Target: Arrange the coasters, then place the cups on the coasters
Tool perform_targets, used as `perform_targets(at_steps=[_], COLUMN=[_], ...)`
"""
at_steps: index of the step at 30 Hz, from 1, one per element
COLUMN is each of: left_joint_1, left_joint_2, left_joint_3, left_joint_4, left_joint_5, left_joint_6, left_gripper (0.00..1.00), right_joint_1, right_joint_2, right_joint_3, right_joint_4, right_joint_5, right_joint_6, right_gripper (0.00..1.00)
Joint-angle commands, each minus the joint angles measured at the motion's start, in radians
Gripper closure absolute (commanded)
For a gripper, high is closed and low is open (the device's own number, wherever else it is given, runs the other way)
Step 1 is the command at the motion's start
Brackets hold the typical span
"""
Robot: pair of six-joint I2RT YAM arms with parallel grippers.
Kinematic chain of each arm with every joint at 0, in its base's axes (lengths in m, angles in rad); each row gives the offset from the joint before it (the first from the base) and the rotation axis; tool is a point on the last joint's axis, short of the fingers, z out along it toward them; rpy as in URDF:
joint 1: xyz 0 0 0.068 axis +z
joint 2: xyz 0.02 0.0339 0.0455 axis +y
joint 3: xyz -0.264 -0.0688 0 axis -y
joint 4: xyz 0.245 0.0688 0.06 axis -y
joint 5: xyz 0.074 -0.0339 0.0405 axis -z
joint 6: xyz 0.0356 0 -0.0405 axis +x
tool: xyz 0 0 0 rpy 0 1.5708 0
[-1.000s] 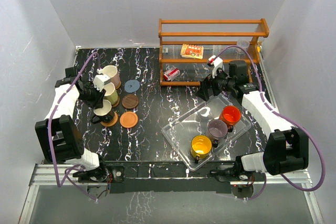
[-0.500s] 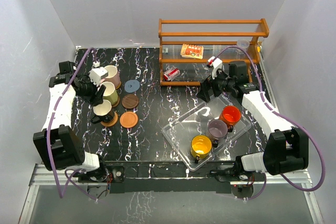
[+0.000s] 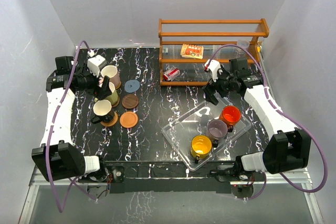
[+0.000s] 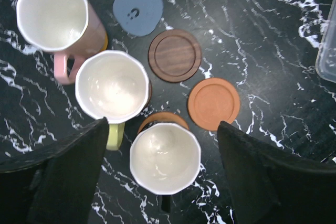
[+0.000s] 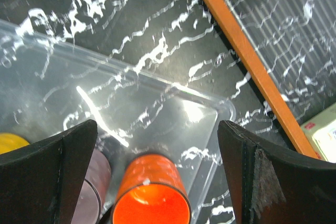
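Note:
My left gripper (image 4: 163, 179) hangs open above the black cup with a white interior (image 4: 165, 158), which stands on an orange-brown coaster (image 4: 163, 118). Its fingers (image 4: 68, 177) are well apart from the cup. Behind it stand the olive cup (image 4: 112, 86) and the pink cup (image 4: 52, 14). Bare beside them lie a blue-grey coaster (image 4: 138, 9), a dark brown coaster (image 4: 174, 55) and an orange coaster (image 4: 213, 104). My right gripper (image 5: 157, 177) is open above the orange-red cup (image 5: 152, 198) in the clear tray (image 5: 157, 82), next to the mauve cup (image 5: 92, 192) and the yellow cup (image 3: 201, 146).
A wooden shelf rack (image 3: 212, 51) stands at the back right, with a packet (image 3: 191, 51) and a can (image 3: 171, 73) on it. Its lower rail (image 5: 247, 45) runs close behind the tray. White walls enclose the black marble table (image 3: 152, 135).
My left gripper has opened, let go of the black cup on its coaster and drawn up and back. My right gripper has shifted slightly toward the tray.

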Motion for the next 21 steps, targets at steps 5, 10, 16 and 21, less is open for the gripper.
perform_targets(at_steps=[5, 10, 16, 21], left_joint_1=[-0.104, -0.154, -0.174, -0.184], left_joint_2=[-0.059, -0.047, -0.029, -0.017], left_joint_3=[-0.048, -0.060, -0.066, -0.073], left_joint_4=[0.091, 0.138, 0.157, 0.169], left_joint_5=[0.052, 0.035, 0.052, 0.058], left_joint_6=[-0.143, -0.207, -0.238, -0.251], left_gripper=[0.02, 0.01, 0.01, 0.01], right_joint_1=[-0.062, -0.113, -0.175, -0.211], right_joint_2=[0.046, 0.075, 0.096, 0.132], right_joint_3=[0.092, 0.113, 0.112, 0.113], right_joint_4=[-0.235, -0.313, -0.366, -0.395], right_joint_5=[0.119, 0.142, 0.189, 0.210], right_joint_6=[-0.242, -0.329, -0.417, -0.445], right_gripper=[0.02, 0.03, 0.05, 0.08])
